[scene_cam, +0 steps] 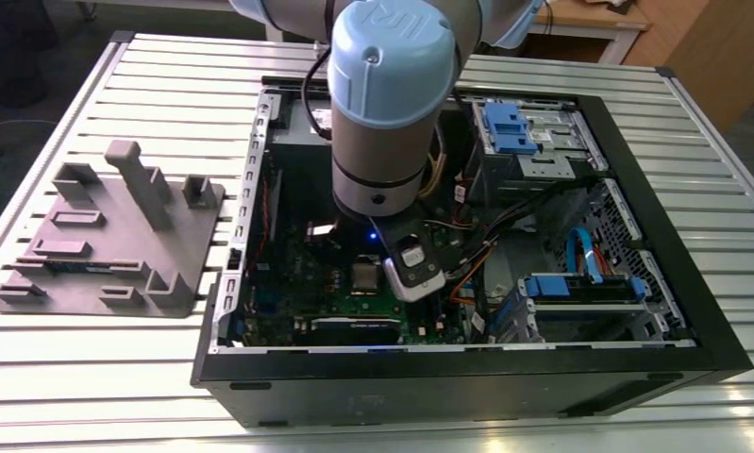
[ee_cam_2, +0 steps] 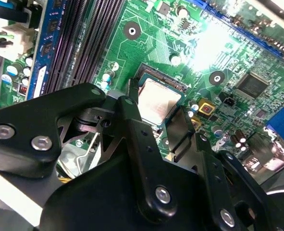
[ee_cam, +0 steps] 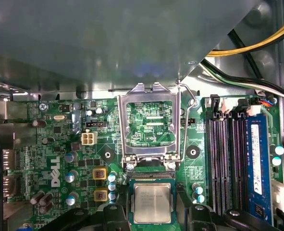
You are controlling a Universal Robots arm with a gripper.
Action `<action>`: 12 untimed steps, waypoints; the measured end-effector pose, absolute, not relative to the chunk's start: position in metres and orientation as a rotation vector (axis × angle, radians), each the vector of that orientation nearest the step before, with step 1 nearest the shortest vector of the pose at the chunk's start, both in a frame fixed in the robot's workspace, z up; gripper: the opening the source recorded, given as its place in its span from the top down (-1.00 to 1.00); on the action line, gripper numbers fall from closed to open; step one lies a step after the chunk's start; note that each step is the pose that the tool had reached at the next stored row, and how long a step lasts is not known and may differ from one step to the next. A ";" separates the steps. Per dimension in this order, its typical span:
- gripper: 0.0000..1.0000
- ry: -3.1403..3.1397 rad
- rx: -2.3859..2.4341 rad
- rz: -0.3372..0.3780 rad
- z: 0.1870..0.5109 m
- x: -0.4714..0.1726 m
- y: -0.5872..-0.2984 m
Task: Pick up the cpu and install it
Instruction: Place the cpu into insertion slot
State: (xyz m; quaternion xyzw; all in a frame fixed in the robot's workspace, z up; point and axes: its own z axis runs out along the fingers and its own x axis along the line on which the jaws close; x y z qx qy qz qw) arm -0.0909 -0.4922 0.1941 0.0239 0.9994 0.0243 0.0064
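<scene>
Inside, computer case (scene_cam: 477, 376) holding green motherboard (ee_cam: 60, 139), gripper (ee_cam: 152, 212) clenched on cpu (ee_cam: 152, 202) at open socket (ee_cam: 151, 176).

Heads up, there's not much you can really read here. In the first wrist view the motherboard (ee_cam: 50, 120) has a big white logo (ee_cam: 55, 172) printed sideways near its edge. It also has tiny white markings all over, too small to make out. The cpu (ee_cam: 152, 203) has a few lines of fine print on its metal top, same story. The blue memory stick (ee_cam: 259, 192) carries a white label (ee_cam: 256, 159) you can't read. In the exterior view, the arm's joint cap (scene_cam: 377, 66) has a raised emblem (scene_cam: 395, 21).
</scene>
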 end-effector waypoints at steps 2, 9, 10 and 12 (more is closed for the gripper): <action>0.06 3.124 0.072 0.077 0.193 -0.091 -0.492; 0.06 3.117 0.052 0.086 0.191 -0.092 -0.493; 0.06 3.117 0.047 0.086 0.191 -0.092 -0.493; 0.06 3.117 0.035 0.086 0.190 -0.092 -0.493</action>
